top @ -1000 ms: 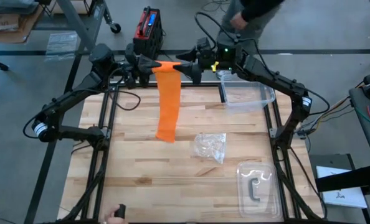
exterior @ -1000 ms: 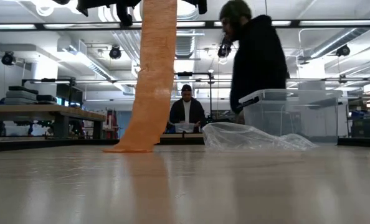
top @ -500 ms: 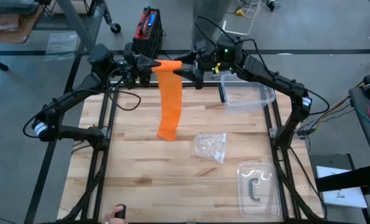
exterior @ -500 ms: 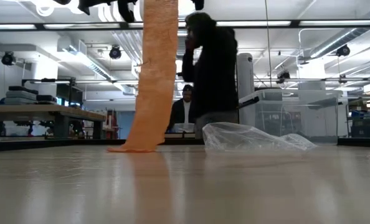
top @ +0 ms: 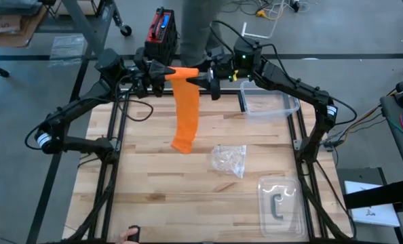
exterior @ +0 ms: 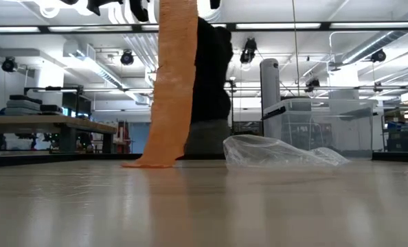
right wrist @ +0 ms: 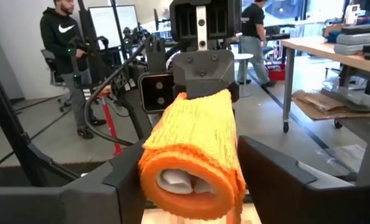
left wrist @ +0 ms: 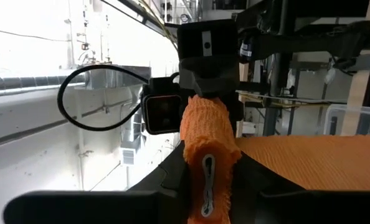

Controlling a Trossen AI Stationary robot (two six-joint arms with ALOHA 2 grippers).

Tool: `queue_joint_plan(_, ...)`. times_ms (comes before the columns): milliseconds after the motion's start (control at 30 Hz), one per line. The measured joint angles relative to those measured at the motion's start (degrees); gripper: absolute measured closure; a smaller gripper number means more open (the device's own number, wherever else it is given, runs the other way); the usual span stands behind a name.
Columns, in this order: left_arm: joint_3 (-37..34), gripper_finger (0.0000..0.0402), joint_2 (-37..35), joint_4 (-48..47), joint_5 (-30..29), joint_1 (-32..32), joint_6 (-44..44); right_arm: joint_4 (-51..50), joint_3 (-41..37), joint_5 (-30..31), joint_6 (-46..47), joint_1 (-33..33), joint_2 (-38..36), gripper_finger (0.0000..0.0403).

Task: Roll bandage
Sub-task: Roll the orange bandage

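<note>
Your two arms meet high over the far edge of the worktop [top: 154, 183], with the bandage [top: 185, 112] strung between them. The left hand [top: 166, 72] is clamped on one end of the small orange roll at the top of the strip; in the left wrist view its fingers [left wrist: 172, 180] press against both sides of the bandage [left wrist: 207, 155]. The right hand [top: 196, 76] faces it from the other side, and in the right wrist view its fingers [right wrist: 126, 171] stand on either side of the rolled end [right wrist: 194, 152], just beside it, though you cannot tell from these views whether they are gripping the fabric or still slightly apart from it. Below the roll, the loose strip hangs straight down, and its bottom end rests folded on the worktop, as the low view shows [exterior: 149, 163]. Near that end lies a crumpled clear wrapper [top: 229, 160]. A clear plastic bin [top: 269, 105] sits at the far right of the worktop, and a clear tray [top: 281, 203] holding a dark part sits at the near right corner. A person [exterior: 211, 89] in dark clothing stands just beyond the worktop.
</note>
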Motion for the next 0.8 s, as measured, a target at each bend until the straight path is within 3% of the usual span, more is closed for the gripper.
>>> queue_joint_plan(267, 0.00, 0.0312, 0.00, 0.47, 0.03, -0.35, -7.57, 0.24, 0.08, 0.02, -0.71, 0.00, 0.00, 0.0259)
queue_joint_plan(433, 0.00, 0.0271, 0.00, 0.94, -0.07, -0.39, -22.08, 0.71, 0.08, 0.21, -2.25, -0.02, 0.00, 0.0296)
queue_joint_plan(633, 0.07, 0.0201, -0.46, -0.70, -0.69, -0.46, -38.77, 0.72, 0.08, 0.75, -7.89, 0.23, -0.32, 0.0311)
queue_joint_plan(800, 0.07, 0.0147, -2.61, -1.53, -9.55, -0.39, -58.60, 2.25, 0.20, 0.90, -16.88, 0.62, -0.75, 0.0310)
